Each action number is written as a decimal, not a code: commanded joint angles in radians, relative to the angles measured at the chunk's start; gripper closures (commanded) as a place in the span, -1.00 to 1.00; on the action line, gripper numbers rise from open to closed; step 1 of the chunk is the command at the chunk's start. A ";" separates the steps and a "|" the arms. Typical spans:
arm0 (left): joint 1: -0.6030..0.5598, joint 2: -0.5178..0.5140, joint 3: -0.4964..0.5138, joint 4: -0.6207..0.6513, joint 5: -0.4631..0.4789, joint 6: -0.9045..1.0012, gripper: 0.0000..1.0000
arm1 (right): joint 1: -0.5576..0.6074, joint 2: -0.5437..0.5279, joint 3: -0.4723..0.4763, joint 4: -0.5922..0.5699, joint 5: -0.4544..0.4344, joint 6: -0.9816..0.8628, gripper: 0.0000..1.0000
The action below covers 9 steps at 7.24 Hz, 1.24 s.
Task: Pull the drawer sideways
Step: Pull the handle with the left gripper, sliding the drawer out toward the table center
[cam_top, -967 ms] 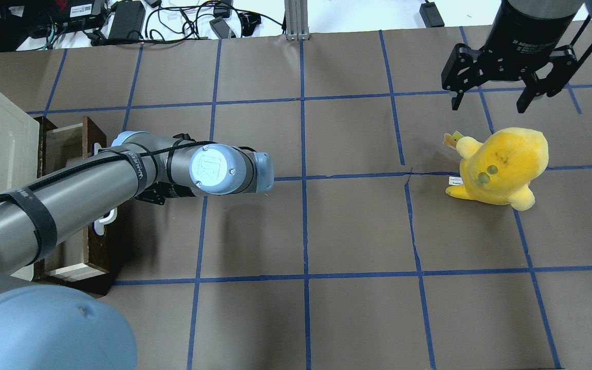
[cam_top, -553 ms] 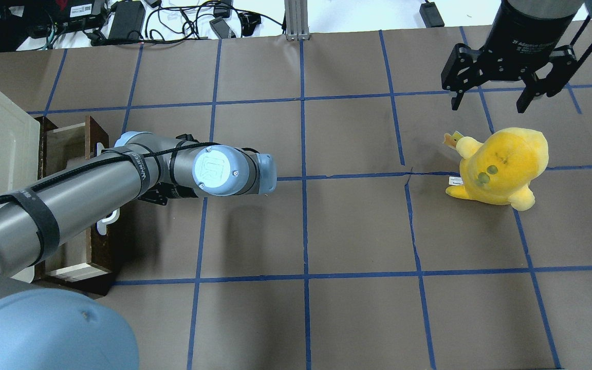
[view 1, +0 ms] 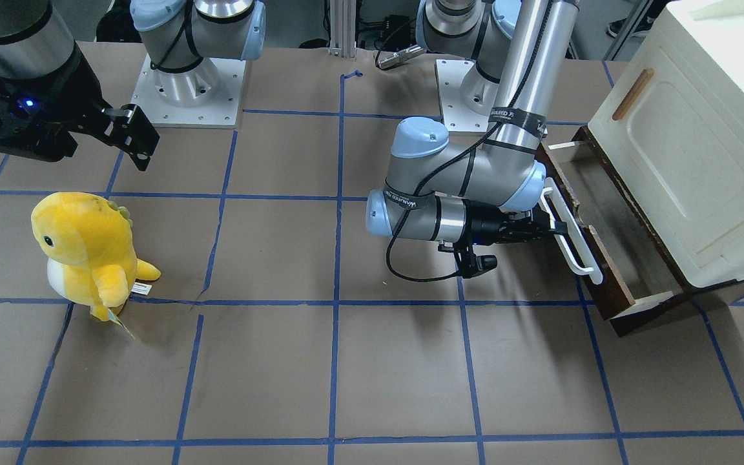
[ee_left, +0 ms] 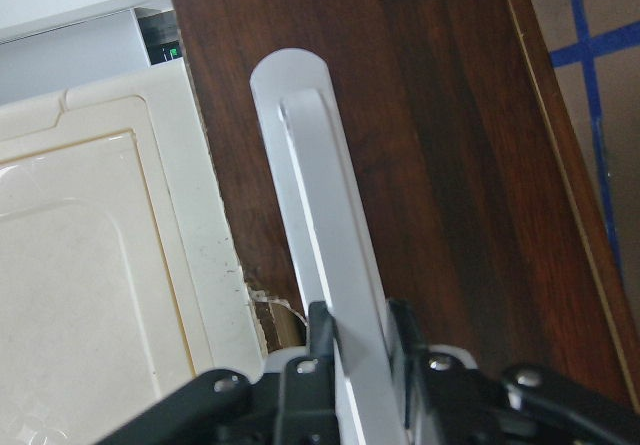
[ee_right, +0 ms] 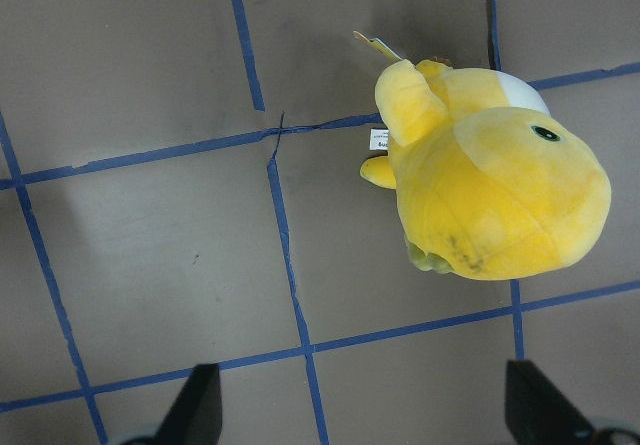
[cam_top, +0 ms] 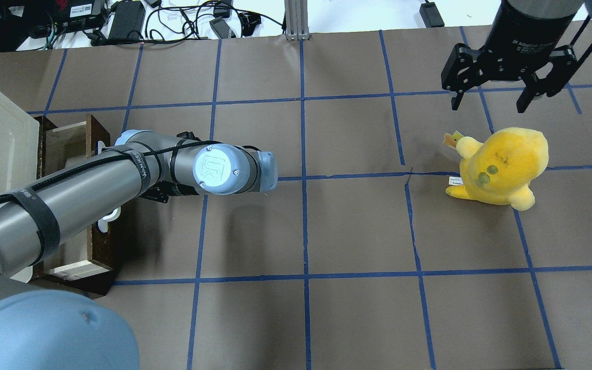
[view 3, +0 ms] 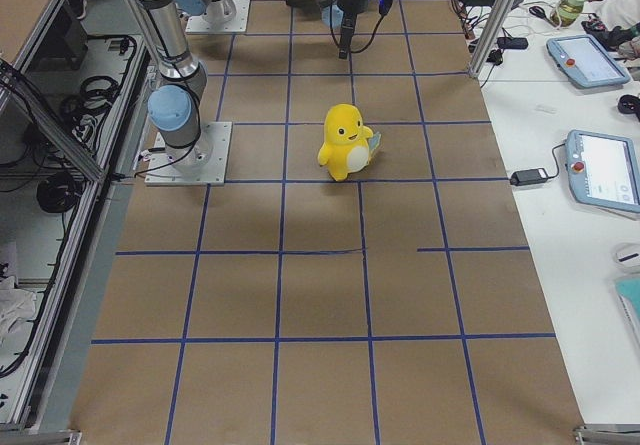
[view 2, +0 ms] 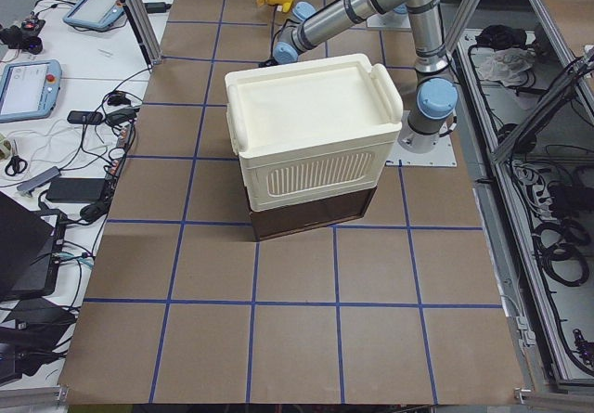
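The drawer (view 1: 608,300) has a dark brown front, a long white bar handle (view 1: 572,242) and a greyish floor. It stands partly pulled out from under the cream-white cabinet (view 1: 688,161). My left gripper (view 1: 556,227) is shut on the handle near its middle. In the left wrist view its fingers (ee_left: 320,340) clamp the white bar (ee_left: 315,225) against the brown front (ee_left: 450,195). In the overhead view the left arm hides that gripper, and the drawer front (cam_top: 103,252) shows beneath it. My right gripper (cam_top: 491,103) is open and empty above the table, far from the drawer.
A yellow plush dinosaur (cam_top: 501,164) stands on the brown gridded table, just below the right gripper; it also shows in the right wrist view (ee_right: 490,185). Cables and power bricks (cam_top: 172,20) lie beyond the table's far edge.
The left arm has moved slightly away from the cabinet, and the drawer has slid a little further out with it. The right arm and the plush have not moved.
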<state>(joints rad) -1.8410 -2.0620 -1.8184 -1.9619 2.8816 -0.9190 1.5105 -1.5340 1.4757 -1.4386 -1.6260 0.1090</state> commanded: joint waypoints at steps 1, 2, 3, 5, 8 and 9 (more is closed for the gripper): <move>0.000 -0.001 0.005 0.003 -0.002 0.017 0.47 | 0.000 0.000 0.000 0.000 0.000 0.000 -1.00; 0.000 -0.003 0.004 0.003 -0.002 0.016 0.47 | -0.001 0.000 0.000 0.000 0.000 0.000 -1.00; -0.004 -0.003 0.004 0.001 -0.004 0.016 0.47 | 0.000 0.000 0.000 0.000 0.000 0.000 -1.00; -0.017 -0.003 0.004 0.003 -0.002 0.017 0.47 | 0.000 0.000 0.000 0.000 0.000 0.000 -1.00; -0.037 -0.003 0.004 0.003 -0.002 0.017 0.47 | 0.000 0.000 0.000 0.001 0.000 0.000 -1.00; -0.038 -0.003 0.004 0.001 -0.001 0.016 0.47 | -0.001 0.000 0.000 0.000 0.000 0.000 -1.00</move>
<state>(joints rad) -1.8739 -2.0647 -1.8147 -1.9592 2.8796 -0.9023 1.5108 -1.5340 1.4757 -1.4382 -1.6260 0.1089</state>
